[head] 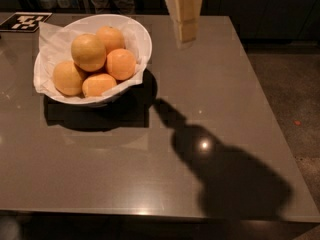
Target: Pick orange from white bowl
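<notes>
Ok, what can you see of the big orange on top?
The orange is the biggest fruit, round, dull yellow-orange with smooth matte skin. It sits on top of the pile in the paper-lined white bowl, resting on smaller fruits. Nothing grips it: the claw hangs away toward the picture's right, over the table.

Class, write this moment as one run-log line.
hand: raised, right of white bowl | orange: topmost in bowl, untouched | pick: not yet done
</notes>
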Motion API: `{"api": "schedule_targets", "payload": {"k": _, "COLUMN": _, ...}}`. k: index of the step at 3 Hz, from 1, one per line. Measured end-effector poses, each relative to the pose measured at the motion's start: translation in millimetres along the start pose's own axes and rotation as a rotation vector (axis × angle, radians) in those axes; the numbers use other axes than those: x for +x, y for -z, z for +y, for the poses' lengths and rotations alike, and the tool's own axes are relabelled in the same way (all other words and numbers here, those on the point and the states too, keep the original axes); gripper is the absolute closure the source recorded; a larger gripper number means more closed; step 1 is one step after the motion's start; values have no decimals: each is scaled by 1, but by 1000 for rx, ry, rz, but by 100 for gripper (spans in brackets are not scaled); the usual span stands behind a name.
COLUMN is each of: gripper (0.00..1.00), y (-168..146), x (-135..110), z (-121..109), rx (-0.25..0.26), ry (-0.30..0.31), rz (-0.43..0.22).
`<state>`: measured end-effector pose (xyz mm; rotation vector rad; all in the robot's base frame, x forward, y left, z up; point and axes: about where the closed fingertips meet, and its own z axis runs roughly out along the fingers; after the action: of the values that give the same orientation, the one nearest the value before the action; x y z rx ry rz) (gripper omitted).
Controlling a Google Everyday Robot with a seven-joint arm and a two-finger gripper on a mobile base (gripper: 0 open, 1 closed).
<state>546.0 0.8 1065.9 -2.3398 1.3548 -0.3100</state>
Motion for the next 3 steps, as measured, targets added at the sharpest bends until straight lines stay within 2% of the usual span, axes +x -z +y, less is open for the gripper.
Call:
{"api": "schedule_targets", "payload": {"k": 1, "gripper": 0, "y": -10, "x": -9, "z": -29, "rx": 25, "ry": 65, "rz": -20}}
{"api": "schedule_targets", "payload": {"k": 2, "gripper": 0, "y": -32, "x": -18, "z": -55, "rx": 0, "ry": 131, "rz": -30}}
{"api": "schedule_targets", "payload": {"k": 3, "gripper": 0, "y": -61, "x": -21, "z": -69, "rx": -39, "ry": 148, "rz": -47}}
